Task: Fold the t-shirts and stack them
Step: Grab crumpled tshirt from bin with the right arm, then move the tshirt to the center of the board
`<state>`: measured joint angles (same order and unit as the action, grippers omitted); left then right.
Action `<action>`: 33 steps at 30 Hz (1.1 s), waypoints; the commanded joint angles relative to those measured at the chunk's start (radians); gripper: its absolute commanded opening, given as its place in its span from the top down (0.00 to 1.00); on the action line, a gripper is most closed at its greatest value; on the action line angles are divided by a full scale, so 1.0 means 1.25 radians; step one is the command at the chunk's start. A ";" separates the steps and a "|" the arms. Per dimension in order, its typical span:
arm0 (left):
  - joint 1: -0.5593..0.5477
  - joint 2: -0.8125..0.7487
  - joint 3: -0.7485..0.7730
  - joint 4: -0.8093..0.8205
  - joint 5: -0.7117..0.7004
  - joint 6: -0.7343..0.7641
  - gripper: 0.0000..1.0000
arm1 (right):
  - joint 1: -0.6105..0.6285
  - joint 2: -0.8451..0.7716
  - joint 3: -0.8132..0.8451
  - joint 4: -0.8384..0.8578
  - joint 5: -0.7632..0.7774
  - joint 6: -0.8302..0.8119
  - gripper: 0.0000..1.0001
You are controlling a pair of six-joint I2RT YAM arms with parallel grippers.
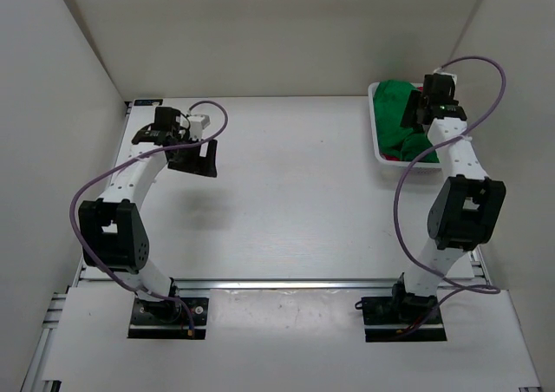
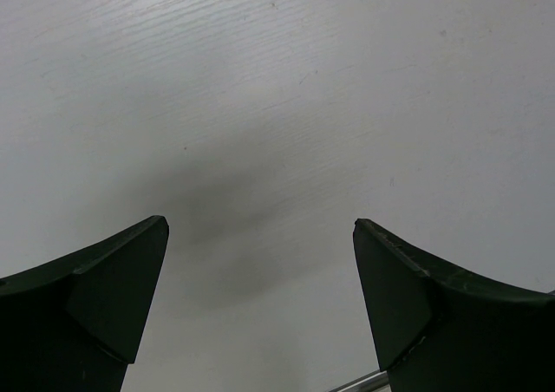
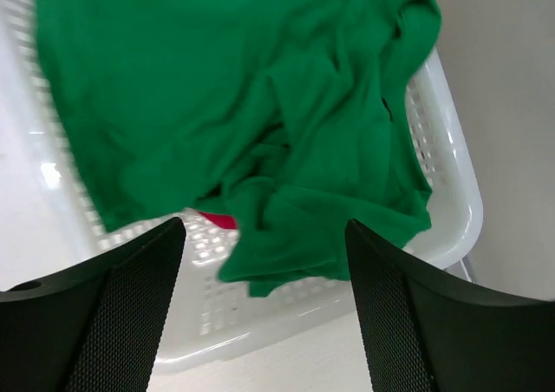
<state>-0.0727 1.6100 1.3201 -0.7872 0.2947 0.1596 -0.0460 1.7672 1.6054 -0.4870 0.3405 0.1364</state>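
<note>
Saw crumpled bright green cotton t-shirt (image 3: 217, 88) heaped in white plastic mesh basket (image 3: 451, 192) at far right, red shirt (image 3: 218, 220) peeking beneath. Lay straight under right gripper (image 3: 264, 227), parted wide, gripping nothing. Noted left gripper (image 2: 260, 225) likewise spread, empty, well apart over white table (image 2: 277, 80).

The t-shirts (image 1: 397, 106) lie in the basket (image 1: 375, 125), far right on the table (image 1: 286, 197).
</note>
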 commanded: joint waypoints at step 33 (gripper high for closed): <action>0.179 -0.101 -0.026 0.064 0.095 -0.101 0.01 | 0.545 -0.234 0.209 0.753 0.380 -0.634 0.99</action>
<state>0.0616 1.5661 1.2781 -0.7506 0.3428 0.0956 0.4290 1.5204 1.7966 -0.0250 0.7292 -0.2878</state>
